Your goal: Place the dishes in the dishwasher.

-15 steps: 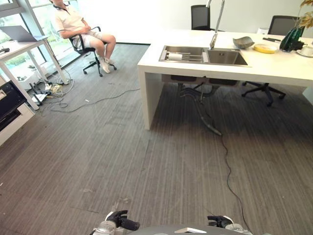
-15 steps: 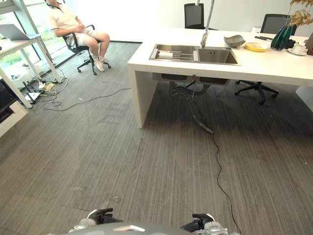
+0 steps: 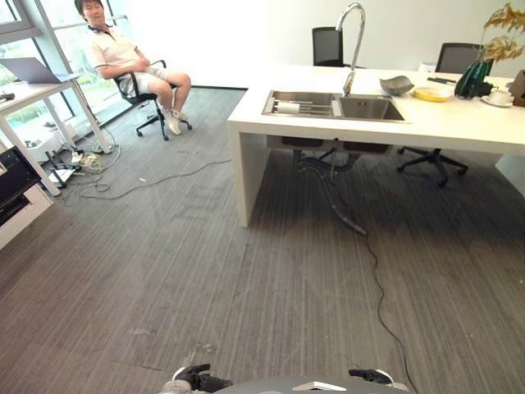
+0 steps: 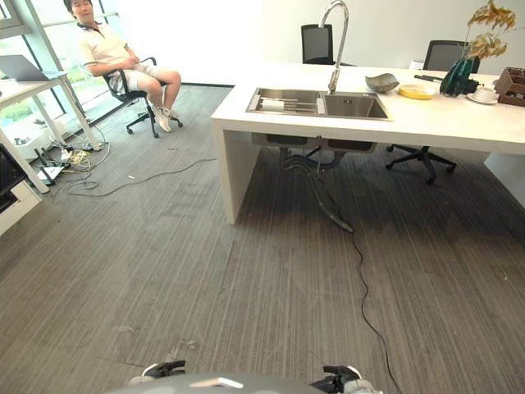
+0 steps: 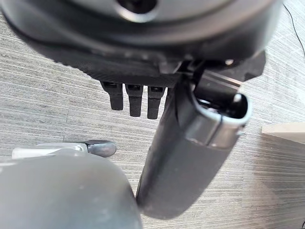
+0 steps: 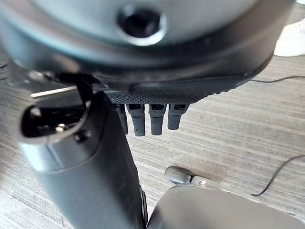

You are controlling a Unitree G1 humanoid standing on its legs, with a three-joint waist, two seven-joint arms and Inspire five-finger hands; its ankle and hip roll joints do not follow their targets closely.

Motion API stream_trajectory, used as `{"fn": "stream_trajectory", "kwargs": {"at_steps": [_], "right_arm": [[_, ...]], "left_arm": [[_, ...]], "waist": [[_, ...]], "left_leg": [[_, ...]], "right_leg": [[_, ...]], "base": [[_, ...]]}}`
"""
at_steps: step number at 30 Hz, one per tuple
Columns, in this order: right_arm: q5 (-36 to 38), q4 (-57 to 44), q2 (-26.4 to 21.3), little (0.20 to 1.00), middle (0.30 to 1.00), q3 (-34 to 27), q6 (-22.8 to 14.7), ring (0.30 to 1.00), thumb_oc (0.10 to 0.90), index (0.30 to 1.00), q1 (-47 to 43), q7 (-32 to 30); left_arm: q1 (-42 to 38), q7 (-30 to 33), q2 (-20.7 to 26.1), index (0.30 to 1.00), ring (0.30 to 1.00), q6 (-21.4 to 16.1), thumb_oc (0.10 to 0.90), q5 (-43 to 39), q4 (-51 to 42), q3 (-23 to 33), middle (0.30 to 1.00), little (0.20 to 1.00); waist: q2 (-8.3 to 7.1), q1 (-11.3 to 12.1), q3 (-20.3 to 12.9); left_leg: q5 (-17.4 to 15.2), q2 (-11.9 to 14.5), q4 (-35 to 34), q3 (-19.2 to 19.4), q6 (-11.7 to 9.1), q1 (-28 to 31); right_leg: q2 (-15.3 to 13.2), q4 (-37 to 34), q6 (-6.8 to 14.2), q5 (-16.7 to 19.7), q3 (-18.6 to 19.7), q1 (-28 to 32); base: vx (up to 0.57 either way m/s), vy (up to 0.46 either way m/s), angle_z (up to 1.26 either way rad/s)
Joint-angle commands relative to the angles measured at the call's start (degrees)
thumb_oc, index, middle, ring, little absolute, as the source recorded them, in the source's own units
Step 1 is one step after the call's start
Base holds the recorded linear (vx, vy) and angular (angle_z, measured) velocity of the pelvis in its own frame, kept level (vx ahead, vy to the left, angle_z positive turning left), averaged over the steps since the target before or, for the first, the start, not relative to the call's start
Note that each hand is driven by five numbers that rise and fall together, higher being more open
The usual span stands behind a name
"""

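Note:
On the white counter (image 3: 459, 123) at the far right lie a grey bowl (image 3: 397, 84), a yellow plate (image 3: 432, 93) and a white cup on a saucer (image 3: 499, 97), just past the steel sink (image 3: 336, 105) with its tall faucet (image 3: 353, 33). A dark appliance in a white cabinet (image 3: 16, 176) shows at the left edge. My left hand (image 3: 197, 380) and right hand (image 3: 373, 376) hang low at my sides, far from the counter. The left hand's fingers (image 5: 136, 98) and the right hand's fingers (image 6: 152, 117) are straight and hold nothing.
A person (image 3: 123, 53) sits on an office chair at the back left, beside a desk with a laptop (image 3: 33, 70). Loose cables (image 3: 156, 174) trail over the carpet near that desk. Hoses (image 3: 340, 201) hang under the sink. Office chairs (image 3: 447, 160) stand behind the counter.
The whole picture has shifted, so the camera has moved; more of the far wall and faucet shows. Both hands sit lower in the view. The dishes have not moved.

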Motion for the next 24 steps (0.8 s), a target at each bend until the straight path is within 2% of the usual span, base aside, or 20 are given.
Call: {"fn": "stream_trajectory", "kwargs": {"at_steps": [1, 13, 17, 18, 19, 21, 22, 24], "right_arm": [[0.4, 4.5, 2.4, 0.900, 0.900, 0.3, 0.0, 0.900, 0.800, 0.900, -1.1, 1.3], [3.4, 4.5, 1.9, 0.900, 0.900, -0.5, 0.5, 0.900, 0.800, 0.900, -2.8, 2.2], [5.3, 4.2, 1.7, 0.900, 0.900, -0.6, 0.7, 0.900, 0.800, 0.900, -4.8, 2.4], [5.3, 4.2, 1.7, 0.900, 0.900, -0.7, 0.7, 0.900, 0.800, 0.900, -4.8, 2.4], [6.0, 3.8, 1.8, 0.900, 0.900, -0.6, 0.7, 0.900, 0.800, 0.900, -6.0, 2.5], [7.0, 3.2, 2.0, 0.900, 0.900, -0.6, 0.7, 0.900, 0.800, 0.900, -6.7, 2.3], [7.5, 2.6, 1.9, 0.900, 0.900, -0.3, 0.6, 0.900, 0.800, 0.900, -7.2, 2.0], [8.7, 0.9, 1.3, 0.900, 0.900, 0.1, 0.3, 0.900, 0.800, 0.900, -8.1, 1.3]], "left_arm": [[-3.1, 0.0, -1.4, 0.900, 0.900, 0.2, 0.800, 2.2, 6.1, 0.2, 0.900, 0.900], [-5.6, -0.5, -1.9, 0.900, 0.900, 0.5, 0.800, -0.2, 5.2, -0.5, 0.900, 0.900], [-7.6, -1.4, -2.3, 0.900, 0.900, 0.7, 0.800, -3.4, 4.8, -0.4, 0.900, 0.900], [-7.7, -1.4, -2.3, 0.900, 0.900, 0.7, 0.800, -3.4, 4.8, -0.4, 0.900, 0.900], [-8.8, -1.4, -2.5, 0.900, 0.900, 0.7, 0.800, -4.2, 4.5, -0.6, 0.900, 0.900], [-10.1, -0.9, -2.2, 0.900, 0.900, 0.6, 0.800, -7.6, 3.3, 0.2, 0.900, 0.900], [-11.0, -0.5, -2.4, 0.900, 0.900, 0.3, 0.800, -10.0, 2.1, 0.2, 0.900, 0.900], [-12.5, -0.5, -3.0, 0.900, 0.900, -0.2, 0.800, -12.7, -0.6, -1.5, 0.900, 0.900]], "waist": [[-1.56, -0.8, 0.0], [-2.09, -0.9, 0.0], [-1.50, -0.9, 1.6], [-1.53, -0.9, 1.6], [-1.38, -0.8, 3.0], [-1.62, -0.7, 4.2], [-1.60, -0.6, 4.9], [-1.23, -1.0, 6.2]], "left_leg": [[0.2, -3.3, 0.3, 0.3, 1.2, -1.8], [-0.8, -4.9, 0.3, -0.3, 3.0, -1.0], [-1.2, -5.6, 0.3, -0.9, 4.8, -0.9], [-1.1, -5.6, 0.3, -0.8, 4.8, -1.0], [-1.7, -6.2, 0.3, -0.7, 5.8, -0.2], [-2.5, -6.5, 0.3, -0.4, 6.1, 0.8], [-2.9, -6.4, 0.3, -0.4, 6.1, 1.3], [-3.7, -6.1, 0.3, -0.6, 5.6, 2.0]], "right_leg": [[-4.1, 0.8, 1.4, -1.4, -1.9, 0.9], [-5.8, 1.5, 2.2, -1.0, -1.9, 1.4], [-6.6, 14.4, 2.7, -4.0, -1.7, -4.8], [-6.6, 14.6, 2.7, -4.1, -1.6, -5.0], [-7.6, 23.3, 3.5, -3.1, -2.2, -9.1], [-8.7, 29.0, 4.0, -0.4, -4.1, -12.5], [-8.9, 29.6, 4.2, 0.9, -5.4, -14.0], [-8.3, 25.3, 3.9, 1.3, -7.7, -16.7]], "base": [[0.03, 0.049, 0.01], [0.03, 0.071, 0.01], [-0.02, 0.122, -0.01], [0.00, 0.146, -0.04], [0.03, 0.141, -0.12], [0.07, 0.120, -0.18], [0.12, 0.030, -0.16], [0.15, -0.010, -0.10]]}}
